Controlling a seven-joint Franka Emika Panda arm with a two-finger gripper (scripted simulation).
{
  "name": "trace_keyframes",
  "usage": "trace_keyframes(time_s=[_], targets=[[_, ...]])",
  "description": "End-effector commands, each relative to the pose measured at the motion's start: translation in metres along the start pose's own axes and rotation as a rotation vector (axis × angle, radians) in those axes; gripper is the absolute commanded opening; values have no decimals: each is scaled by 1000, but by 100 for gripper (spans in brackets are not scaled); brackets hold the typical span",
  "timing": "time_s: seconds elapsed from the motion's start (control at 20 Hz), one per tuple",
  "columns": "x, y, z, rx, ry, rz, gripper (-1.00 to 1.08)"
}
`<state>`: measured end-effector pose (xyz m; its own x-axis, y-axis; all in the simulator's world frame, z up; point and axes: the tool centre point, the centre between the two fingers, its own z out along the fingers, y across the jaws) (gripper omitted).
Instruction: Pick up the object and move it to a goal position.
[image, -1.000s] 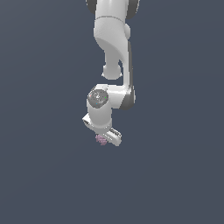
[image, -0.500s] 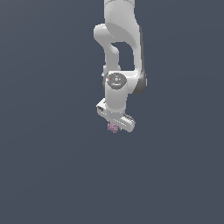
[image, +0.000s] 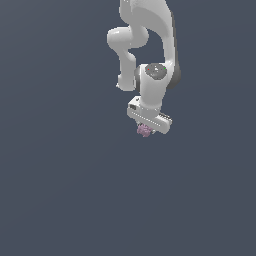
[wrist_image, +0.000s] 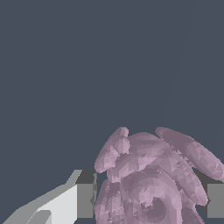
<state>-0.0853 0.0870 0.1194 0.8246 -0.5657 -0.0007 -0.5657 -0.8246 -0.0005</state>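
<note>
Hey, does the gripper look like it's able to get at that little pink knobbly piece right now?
Yes, apparently: the pink knobbly piece already sits between the gripper's fingers, which appear closed on it. Nothing else is in the way.

**Object under gripper, arm above**

The arm enters from the upper edge of the exterior view and runs downward to the gripper at its lower end. The object sits directly beneath the gripper, touching it, toward the exterior view's left end of the gripper body. Wrist view: object lies between the two fingers, one on either side of it.
</note>
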Motion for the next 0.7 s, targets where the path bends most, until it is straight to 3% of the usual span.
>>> trace_keyframes(time_s=[0.0, 0.3, 0.65], targets=[[-20, -5, -7, 0, 0, 1, -100], [-54, -14, -20, -1, 1, 1, -100], [-68, -18, -25, -1, 1, 1, -100]])
